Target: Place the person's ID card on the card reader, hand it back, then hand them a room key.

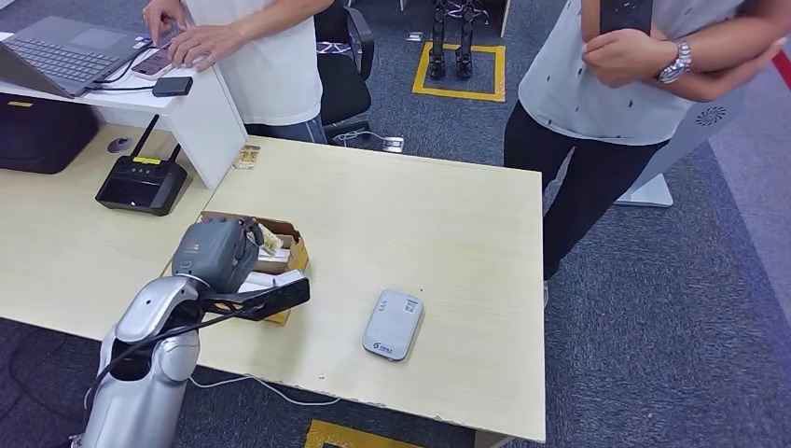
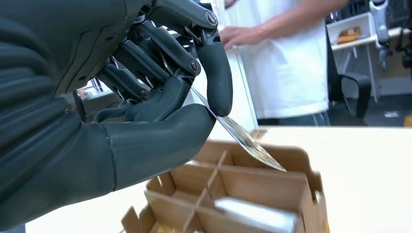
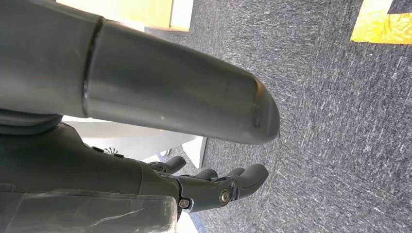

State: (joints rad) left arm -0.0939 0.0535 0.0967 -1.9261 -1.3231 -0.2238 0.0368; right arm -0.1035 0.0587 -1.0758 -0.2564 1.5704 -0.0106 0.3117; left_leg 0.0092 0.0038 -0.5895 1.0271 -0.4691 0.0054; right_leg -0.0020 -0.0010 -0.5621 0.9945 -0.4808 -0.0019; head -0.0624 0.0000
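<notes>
My left hand (image 1: 219,252) hovers over a divided cardboard box (image 1: 295,250) at the left of the light wooden table. In the left wrist view my left hand (image 2: 160,97) pinches a thin patterned card (image 2: 243,138) between thumb and a finger, tilted just above the box (image 2: 252,189). The card's tip (image 1: 270,241) pokes out past the hand. A grey-white card reader (image 1: 393,324) lies flat on the table to the right, apart from the hand, with nothing on it. My right hand (image 3: 214,187) hangs beside the table over the carpet, fingers apart and holding nothing.
One person (image 1: 634,84) stands past the table's far right corner, arms folded, with a dark phone in hand. Another person (image 1: 261,47) handles a phone beside a laptop (image 1: 65,51) on a raised white shelf at the far left. A black remote controller sits below it.
</notes>
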